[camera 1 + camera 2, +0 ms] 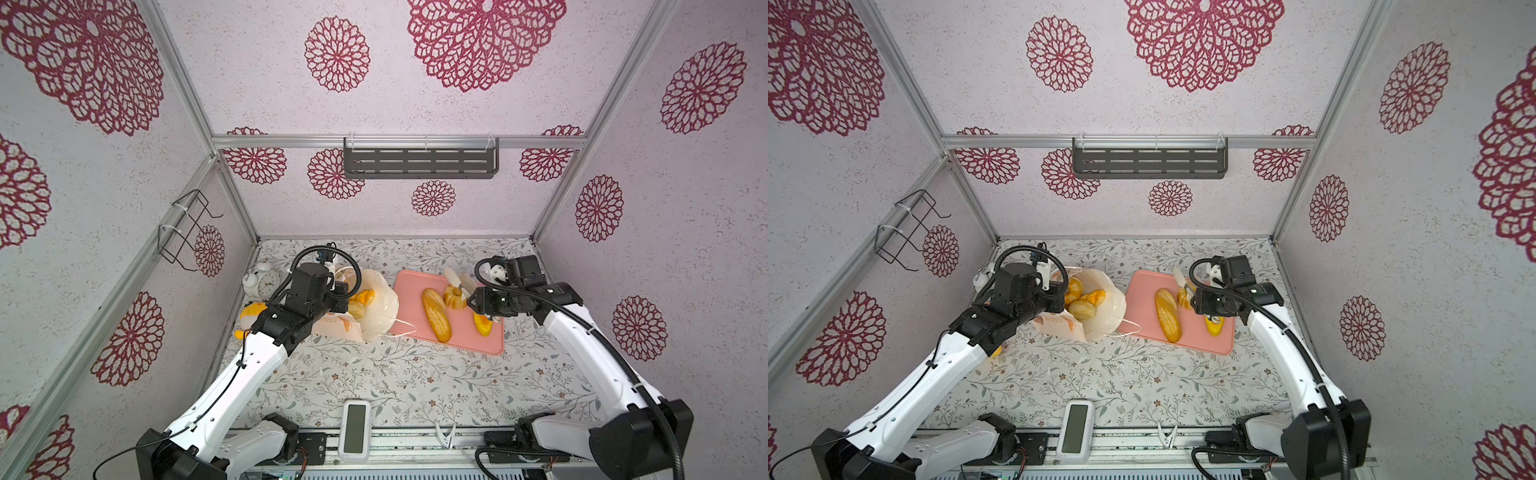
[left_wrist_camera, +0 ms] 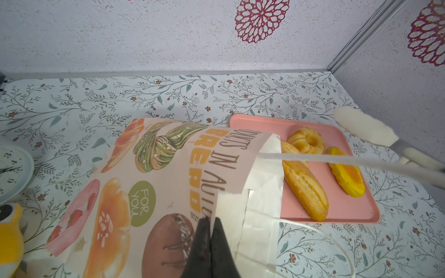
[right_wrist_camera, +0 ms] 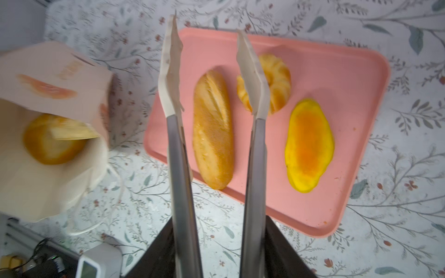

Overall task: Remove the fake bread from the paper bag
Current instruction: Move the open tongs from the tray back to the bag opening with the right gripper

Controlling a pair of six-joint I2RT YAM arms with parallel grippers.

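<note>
- Pinching the rim of the paper bag [image 2: 168, 180] with the left end effector [image 2: 210, 220], black jaws pressed fully together on the paper edge at the mouth.
- Lying tilted on its side in the far half of the surface [image 1: 395, 374], toward the left edge, mouth turned to the pink tray [image 1: 409, 286] just beside it.
- Showing fake bread [image 3: 54, 139] still inside the open mouth; in a top view, a fluted bun [image 1: 1073, 289], an orange roll [image 1: 1096, 297] and a round bun [image 1: 1081, 309], packed together.
- Gripping a pair of tongs [image 3: 178, 168] with the right end effector [image 3: 219, 217], jaws partway closed on the two metal arms.
- Hanging above the tray with the white tong tips spread apart and holding no bread.
- Resting on the tray, right of the middle and toward the far edge of the surface: a long loaf [image 1: 436, 315], a ring bun [image 1: 453, 297] and a flat yellow-orange piece [image 1: 482, 324].
- Placing the loaf nearest the bag, the ring bun just beside it toward the far edge, and the flat piece toward the right edge.
- Standing in the far left corner: an alarm clock [image 1: 262, 282], with a yellow plush toy [image 1: 251, 313] just beside it along the left edge.
- Lying at the middle of the near edge: a white timer [image 1: 354, 430].
</note>
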